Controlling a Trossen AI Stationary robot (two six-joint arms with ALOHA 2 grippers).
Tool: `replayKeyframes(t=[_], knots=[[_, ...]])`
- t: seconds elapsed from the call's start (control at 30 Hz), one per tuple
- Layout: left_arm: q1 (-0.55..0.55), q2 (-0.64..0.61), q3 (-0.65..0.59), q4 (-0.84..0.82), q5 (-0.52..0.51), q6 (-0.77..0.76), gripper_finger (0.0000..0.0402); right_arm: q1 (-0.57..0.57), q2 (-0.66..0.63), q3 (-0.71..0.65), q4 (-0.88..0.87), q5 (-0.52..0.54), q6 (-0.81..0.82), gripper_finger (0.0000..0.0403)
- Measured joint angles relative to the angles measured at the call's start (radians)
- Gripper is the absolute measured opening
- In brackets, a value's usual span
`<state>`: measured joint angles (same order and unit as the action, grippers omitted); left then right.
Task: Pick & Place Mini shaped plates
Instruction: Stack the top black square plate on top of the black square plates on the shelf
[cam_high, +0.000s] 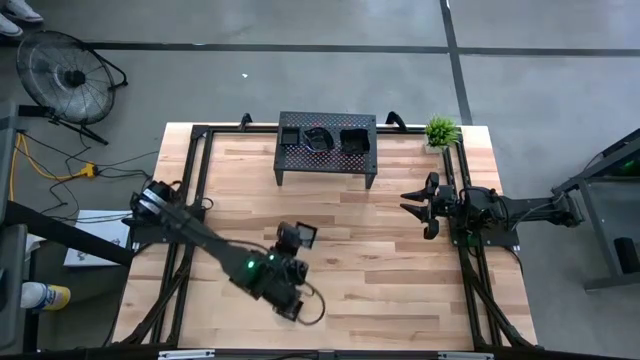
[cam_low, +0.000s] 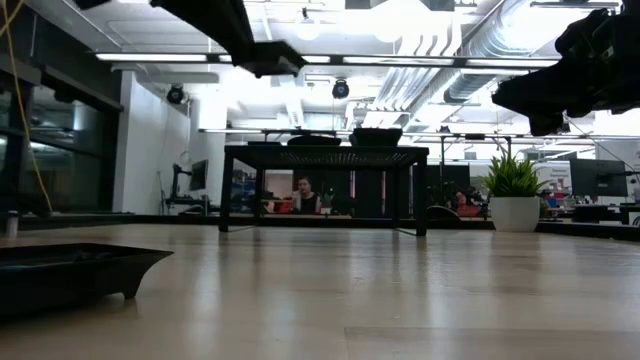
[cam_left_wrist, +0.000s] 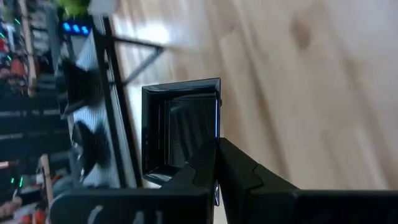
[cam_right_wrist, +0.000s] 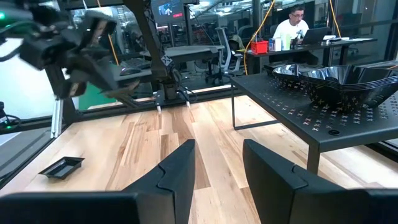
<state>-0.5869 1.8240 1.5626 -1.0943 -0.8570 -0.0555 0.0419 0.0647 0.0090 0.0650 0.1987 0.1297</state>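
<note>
Pinching a small square plate (cam_left_wrist: 180, 127) by one edge, the left gripper (cam_high: 296, 240) is closed tight on it over the middle of the table (cam_high: 400, 280), plate held roughly level. Can't tell a long axis, it's squarish. Right gripper (cam_high: 418, 203) hangs parted and empty near the plant (cam_high: 441, 130). More plates (cam_high: 327, 138) sit stacked on the rack (cam_high: 327, 160) at the far side, and another plate (cam_right_wrist: 61, 167) lies flat on the table.

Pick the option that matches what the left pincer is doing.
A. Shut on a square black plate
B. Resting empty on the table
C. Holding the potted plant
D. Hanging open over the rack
A: in the left wrist view the left pincer is shut on the rim of a square black plate, held off the wooden table.
</note>
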Motion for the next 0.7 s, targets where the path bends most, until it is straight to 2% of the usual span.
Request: replayKeyframes(t=[0.27, 0.43, 0.7], knots=[[0.181, -0.011, 0.07, -0.205, 0.017, 0.074, 0.0005, 0.0, 0.0, 0.0, 0.0, 0.0, 0.0, 0.0129], [0.316, -0.046, 0.083, -0.204, 0.06, 0.188, 0.0005, 0.0, 0.0, 0.0, -0.001, 0.0, 0.0, 0.0129], [0.51, -0.103, 0.083, -0.186, 0.06, 0.229, 0.0005, 0.0, 0.0, 0.0, 0.001, 0.0, 0.0, 0.0129]])
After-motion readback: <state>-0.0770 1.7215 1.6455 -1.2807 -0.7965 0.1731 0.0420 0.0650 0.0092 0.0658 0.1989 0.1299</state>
